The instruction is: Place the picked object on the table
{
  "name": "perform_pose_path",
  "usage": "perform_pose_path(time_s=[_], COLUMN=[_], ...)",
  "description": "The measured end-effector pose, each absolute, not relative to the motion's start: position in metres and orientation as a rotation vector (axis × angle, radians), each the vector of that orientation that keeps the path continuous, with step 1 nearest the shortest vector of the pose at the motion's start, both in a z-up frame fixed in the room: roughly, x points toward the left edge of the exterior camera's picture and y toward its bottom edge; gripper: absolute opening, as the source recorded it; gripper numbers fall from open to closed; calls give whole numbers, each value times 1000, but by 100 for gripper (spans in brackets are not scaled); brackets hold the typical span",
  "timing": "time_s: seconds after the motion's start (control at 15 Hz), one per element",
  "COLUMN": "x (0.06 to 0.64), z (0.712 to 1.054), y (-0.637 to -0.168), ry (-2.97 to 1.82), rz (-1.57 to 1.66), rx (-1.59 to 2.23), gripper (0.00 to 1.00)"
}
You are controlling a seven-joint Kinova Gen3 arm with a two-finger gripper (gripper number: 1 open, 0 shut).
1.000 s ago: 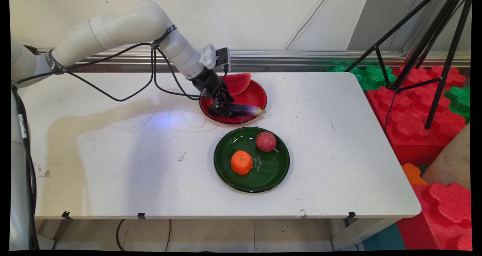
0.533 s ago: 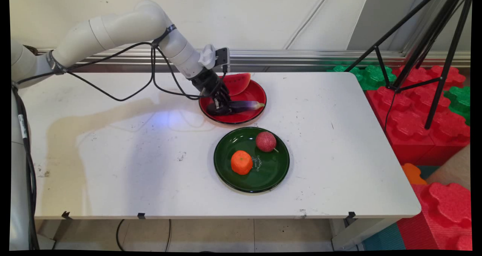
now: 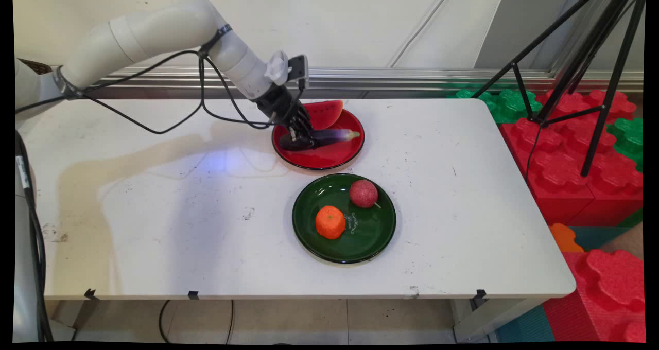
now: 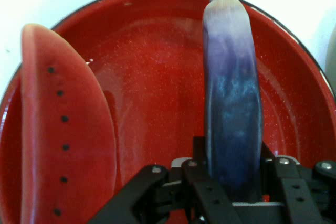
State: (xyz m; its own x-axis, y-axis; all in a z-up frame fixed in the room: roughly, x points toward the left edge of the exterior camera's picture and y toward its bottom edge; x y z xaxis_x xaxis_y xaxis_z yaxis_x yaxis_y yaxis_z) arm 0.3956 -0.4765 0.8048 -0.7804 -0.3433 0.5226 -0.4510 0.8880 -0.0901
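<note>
Gripper (image 3: 301,141) clenched on the eggplant (image 3: 329,136) above the red plate (image 3: 329,159), beside the watermelon slice (image 3: 322,114); green plate (image 3: 370,237) nearby.

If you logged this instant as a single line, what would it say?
hand: shut on eggplant | eggplant: above red plate | watermelon slice: on red plate | green plate: orange, red fruit
</note>
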Motion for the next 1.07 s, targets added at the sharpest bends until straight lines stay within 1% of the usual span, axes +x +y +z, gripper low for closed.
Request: perform_pose_path(time_s=[0.33,0.8,1.07], x=[413,452,473], z=[838,892,909], y=[-463,-425,-404], ry=[-2508,-2479,-2505], rz=[308,303,298], rx=[608,654,647], gripper=[0,0,0])
